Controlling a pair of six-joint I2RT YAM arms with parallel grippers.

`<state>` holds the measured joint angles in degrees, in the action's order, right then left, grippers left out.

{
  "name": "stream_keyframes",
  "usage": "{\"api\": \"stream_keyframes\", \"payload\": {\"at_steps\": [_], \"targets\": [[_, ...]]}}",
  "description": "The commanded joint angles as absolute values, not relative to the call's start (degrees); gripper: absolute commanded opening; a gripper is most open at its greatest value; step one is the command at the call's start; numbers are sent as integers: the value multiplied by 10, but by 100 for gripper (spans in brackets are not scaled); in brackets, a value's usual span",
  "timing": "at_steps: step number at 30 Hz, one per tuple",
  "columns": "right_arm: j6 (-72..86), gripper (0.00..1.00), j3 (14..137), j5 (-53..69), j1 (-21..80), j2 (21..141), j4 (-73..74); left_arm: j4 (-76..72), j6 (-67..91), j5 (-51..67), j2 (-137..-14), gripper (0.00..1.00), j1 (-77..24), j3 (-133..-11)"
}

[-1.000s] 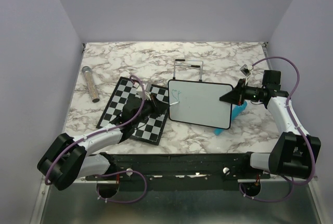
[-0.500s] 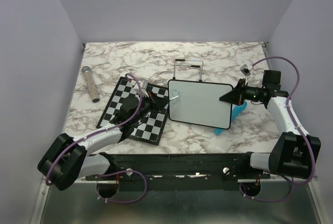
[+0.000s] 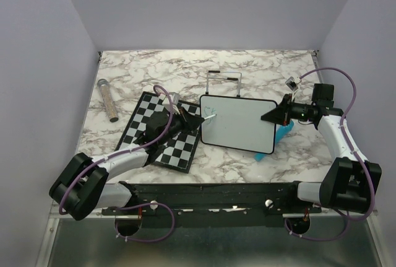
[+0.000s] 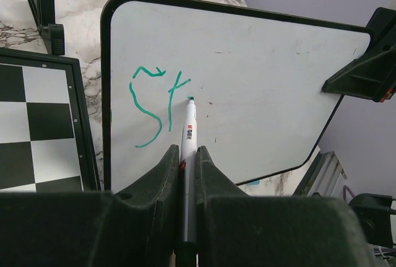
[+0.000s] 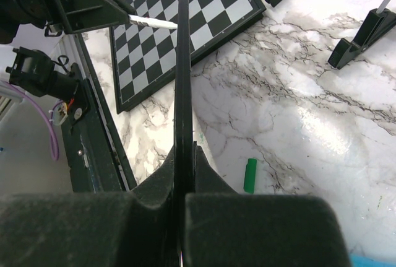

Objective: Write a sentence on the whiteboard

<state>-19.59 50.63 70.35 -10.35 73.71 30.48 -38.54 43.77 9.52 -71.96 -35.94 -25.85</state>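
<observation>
Left wrist cam catches the sentence (image 4: 148,109), just "St", on the whiteboard (image 4: 260,87), left gripper (image 4: 185,155) pinching the marker (image 4: 189,132); right cam sees only its edge clamped by right gripper (image 5: 183,161), chessboard (image 5: 216,7) beside

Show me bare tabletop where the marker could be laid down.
The table is bare along the back wall, beyond the wire stand and chessboard, and between the near edge of the whiteboard and the black rail. The middle is crowded: both boards, left gripper, right gripper.
</observation>
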Motion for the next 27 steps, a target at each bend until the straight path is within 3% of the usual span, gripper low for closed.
{"api": "stream_keyframes", "payload": {"at_steps": [1,27], "targets": [[-228,1,510,677,-101,733,292,-396,430,106,-731,0,-357,-275],[-227,1,509,679,-101,734,292,-316,420,127,-714,0,-357,-259]]}}
